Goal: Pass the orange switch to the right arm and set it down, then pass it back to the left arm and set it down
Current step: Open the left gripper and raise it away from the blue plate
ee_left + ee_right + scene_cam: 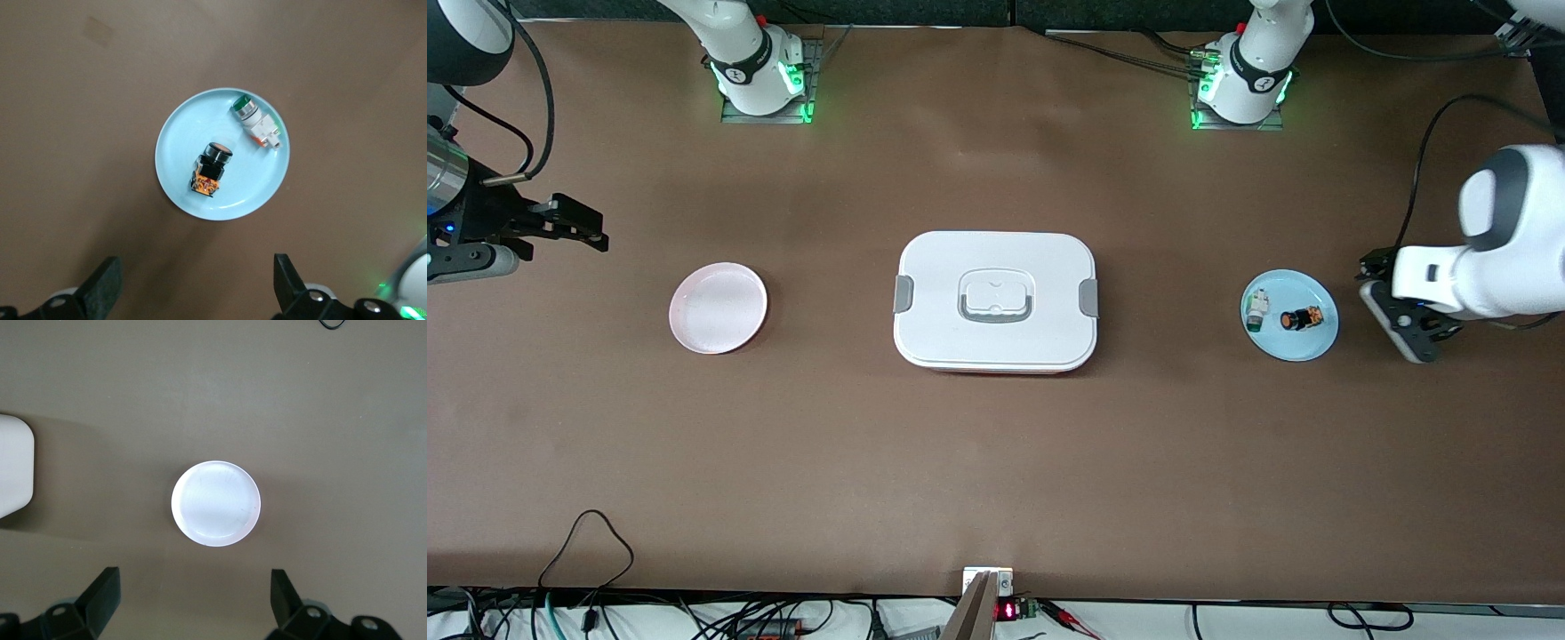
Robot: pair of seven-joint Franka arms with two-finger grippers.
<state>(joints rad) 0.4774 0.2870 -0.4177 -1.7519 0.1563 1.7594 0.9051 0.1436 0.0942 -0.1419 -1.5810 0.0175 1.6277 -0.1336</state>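
Two round plates and one large box share the brown bench. Near the middle stands the large white rounded-rectangular plastic box (996, 302) with grey side clips and a grey-rimmed lid handle. Toward the right arm's end lies a pale pink round plate (719, 308), bare. Toward the left arm's end lies a light blue round plate (1303, 342), and on it rests the orange switch (1300, 318), a small black cylinder with an orange face, lying on its side. Just beside it on the same plate lies a small white-and-green component (1257, 309). The left gripper (197, 287) hangs over the bench beside the blue plate, jaws apart and holding nothing. The right gripper (193, 600) hangs beside the pink plate, jaws likewise apart and holding nothing.
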